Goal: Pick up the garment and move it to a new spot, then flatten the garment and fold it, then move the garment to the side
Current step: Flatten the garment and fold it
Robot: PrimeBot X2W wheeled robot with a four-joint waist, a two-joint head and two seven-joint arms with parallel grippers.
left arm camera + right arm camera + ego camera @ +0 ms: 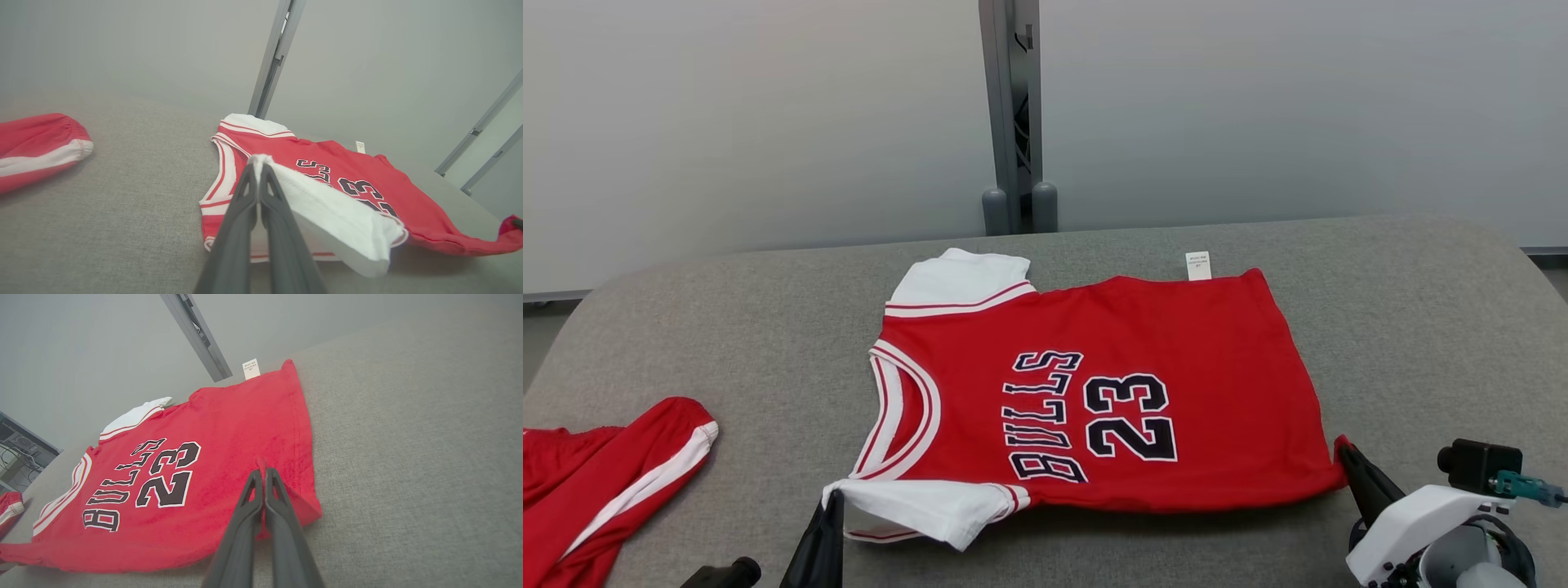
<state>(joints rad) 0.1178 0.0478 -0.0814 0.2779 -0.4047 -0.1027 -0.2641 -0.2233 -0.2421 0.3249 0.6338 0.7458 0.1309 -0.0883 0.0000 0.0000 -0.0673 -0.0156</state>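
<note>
The shirt (1127, 392) lies spread mid-frame on the grey table (1421, 327); my left gripper (833, 500) is clenched on its white sleeve (931, 502), lower left; my right gripper (1344, 451) pinches the red hem corner (304, 506), lower right; light, limp cloth, perhaps a little slippery; corners hold it best.

My left gripper (257, 167) and my right gripper (261, 471) each have two long, dark grey fingers (233, 245), narrow at the tip, with a small triangular hole there. My right wrist carries a smooth white shell (1413, 523), a black box-shaped camera (1478, 464) and a teal plug (1523, 486).
</note>
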